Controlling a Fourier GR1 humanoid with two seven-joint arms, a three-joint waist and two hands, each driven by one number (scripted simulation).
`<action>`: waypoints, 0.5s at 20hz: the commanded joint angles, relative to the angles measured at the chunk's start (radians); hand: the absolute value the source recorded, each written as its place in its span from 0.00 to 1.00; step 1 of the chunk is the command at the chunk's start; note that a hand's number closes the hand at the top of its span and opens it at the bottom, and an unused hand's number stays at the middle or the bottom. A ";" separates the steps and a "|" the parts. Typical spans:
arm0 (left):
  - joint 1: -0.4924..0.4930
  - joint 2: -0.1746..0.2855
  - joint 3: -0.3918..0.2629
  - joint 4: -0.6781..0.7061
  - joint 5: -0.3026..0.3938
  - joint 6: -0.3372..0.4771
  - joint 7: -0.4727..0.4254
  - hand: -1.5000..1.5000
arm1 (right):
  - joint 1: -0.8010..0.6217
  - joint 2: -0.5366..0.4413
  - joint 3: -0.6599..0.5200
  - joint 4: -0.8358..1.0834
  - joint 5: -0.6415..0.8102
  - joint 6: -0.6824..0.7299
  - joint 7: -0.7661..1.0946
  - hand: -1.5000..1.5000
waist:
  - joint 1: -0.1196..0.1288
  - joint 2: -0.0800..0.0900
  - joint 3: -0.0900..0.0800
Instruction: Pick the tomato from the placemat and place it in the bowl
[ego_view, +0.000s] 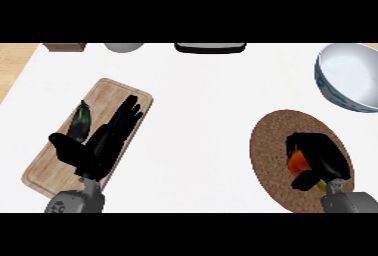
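Far left of the placemat (269, 142), the left hand (103, 142) lies open, fingers straight, over a wooden board (50, 172), just beside a dark green vegetable (80, 120). On the placemat the right hand (322, 159) is curled round the tomato (297, 161), whose red shows at the hand's left side. The grasp looks to be the step in hand, with the tomato sitting low on the mat. Next it needs lifting and carrying to the bowl (347, 75), beyond the placemat's upper right.
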 joint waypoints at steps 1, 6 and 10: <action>0.002 -0.005 0.000 0.006 -0.015 0.005 -0.022 0.50 | 0.006 -0.097 0.001 0.040 -0.004 0.113 -0.068 1.00 | 0.002 0.006 0.012; 0.056 0.004 0.001 -0.017 -0.025 -0.007 -0.029 0.50 | 0.022 -0.179 -0.051 -0.005 0.033 0.103 -0.095 1.00 | 0.001 0.005 0.013; -0.005 -0.011 0.018 0.033 -0.022 0.001 -0.032 0.50 | 0.039 -0.173 -0.103 -0.286 -0.051 0.239 -0.004 1.00 | -0.010 0.002 0.012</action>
